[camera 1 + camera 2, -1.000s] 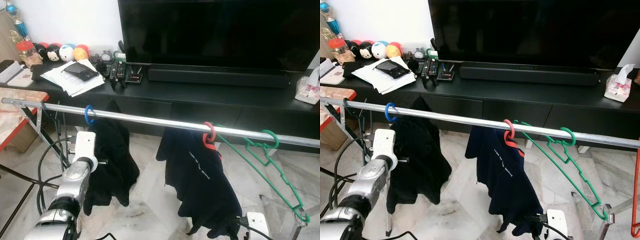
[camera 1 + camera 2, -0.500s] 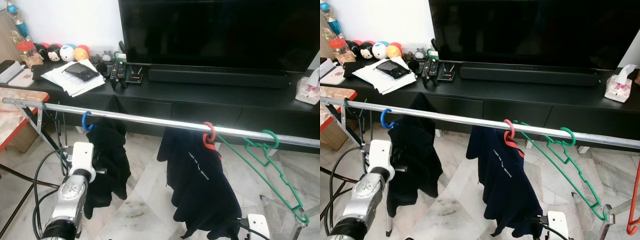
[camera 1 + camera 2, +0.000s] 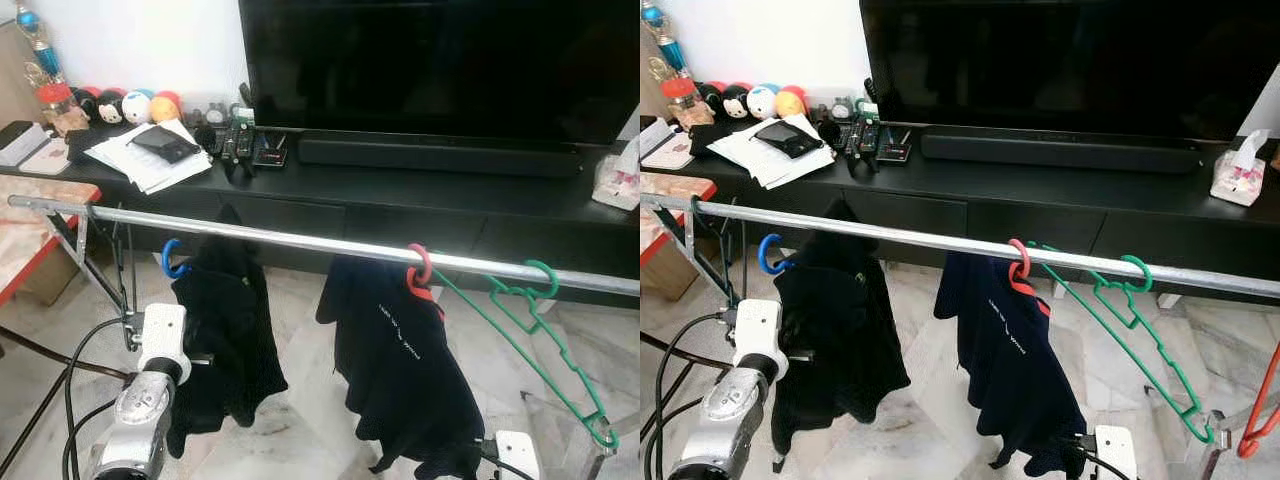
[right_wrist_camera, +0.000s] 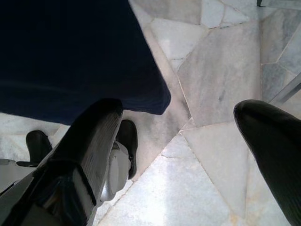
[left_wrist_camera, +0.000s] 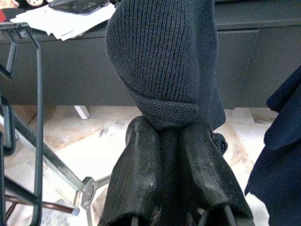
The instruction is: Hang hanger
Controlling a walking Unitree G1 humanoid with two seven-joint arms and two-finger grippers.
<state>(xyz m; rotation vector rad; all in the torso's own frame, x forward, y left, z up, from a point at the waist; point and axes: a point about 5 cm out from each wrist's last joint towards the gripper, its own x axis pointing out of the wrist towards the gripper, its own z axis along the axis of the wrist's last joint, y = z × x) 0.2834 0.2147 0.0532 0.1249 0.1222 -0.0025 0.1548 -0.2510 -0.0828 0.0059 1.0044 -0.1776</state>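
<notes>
Left gripper [image 5: 164, 141] clamped on a black garment [image 3: 225, 340] whose blue hanger [image 3: 170, 258] hook sits just below the rail [image 3: 330, 246], not yet hung; right gripper [image 4: 188, 155], fingers apart, idles low.

Even, soft daylight is filling the room, and both eye views are staying sharp with no motion blur. Glare is gleaming along the metal rail [image 3: 300, 243], brightest near its middle. Below the rail, the marble floor [image 3: 300, 400] is reflecting pale light and carrying only faint shadows. Above it, the television screen [image 3: 430, 65] is reading as flat black. In the right wrist view, the close fingers [image 4: 89, 141] are looking soft and out of focus.
</notes>
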